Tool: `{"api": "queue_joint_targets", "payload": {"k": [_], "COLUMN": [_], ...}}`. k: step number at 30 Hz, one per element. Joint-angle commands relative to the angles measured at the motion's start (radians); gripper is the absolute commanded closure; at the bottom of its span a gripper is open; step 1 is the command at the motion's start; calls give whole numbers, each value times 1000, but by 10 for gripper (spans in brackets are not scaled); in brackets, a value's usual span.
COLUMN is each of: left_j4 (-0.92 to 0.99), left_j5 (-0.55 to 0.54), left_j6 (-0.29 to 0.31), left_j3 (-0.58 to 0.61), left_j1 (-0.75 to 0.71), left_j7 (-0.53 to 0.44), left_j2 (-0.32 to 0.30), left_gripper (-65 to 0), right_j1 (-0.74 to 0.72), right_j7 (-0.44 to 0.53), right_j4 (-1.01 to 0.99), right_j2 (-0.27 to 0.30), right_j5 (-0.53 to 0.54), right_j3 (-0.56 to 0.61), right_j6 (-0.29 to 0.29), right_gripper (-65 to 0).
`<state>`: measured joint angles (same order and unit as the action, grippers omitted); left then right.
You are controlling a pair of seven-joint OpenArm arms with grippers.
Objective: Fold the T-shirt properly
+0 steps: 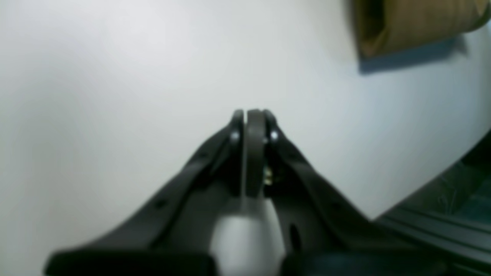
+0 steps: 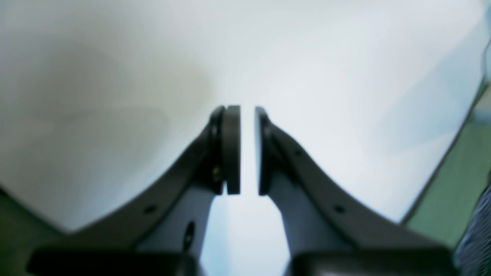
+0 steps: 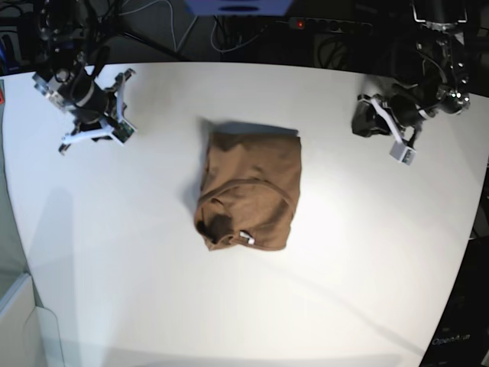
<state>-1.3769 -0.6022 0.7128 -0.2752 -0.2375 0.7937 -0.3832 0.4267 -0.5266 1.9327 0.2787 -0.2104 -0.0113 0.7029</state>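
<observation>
T-shirt folded, mid-surface; both arms clear of it.
White surface (image 3: 153, 252) carries the tan T-shirt (image 3: 250, 191) as a compact rectangle, collar and white tag nearest the camera. Left pincer (image 1: 249, 122) closed, empty; right pincer (image 2: 247, 149) narrowly parted, empty, both well apart from cloth.

Black curved fingers (image 2: 230, 149), silver screws, white-and-black arms (image 3: 92, 103)
</observation>
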Motion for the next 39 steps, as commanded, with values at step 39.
{"api": "queue_joint_targets", "payload": {"k": [39], "left_j4": [-247], "left_j5": [608], "left_j6": [-15], "left_j3": [-54], "left_j1": [-446], "left_j7": [-66], "left_j2": [220], "left_gripper": [-20], "right_j1": [315], "right_j7": [712], "right_j4": [-554], "right_j2": [-287], "right_j5": [7], "right_j3": [-504], "right_j6": [-5], "right_gripper": [-54]}}
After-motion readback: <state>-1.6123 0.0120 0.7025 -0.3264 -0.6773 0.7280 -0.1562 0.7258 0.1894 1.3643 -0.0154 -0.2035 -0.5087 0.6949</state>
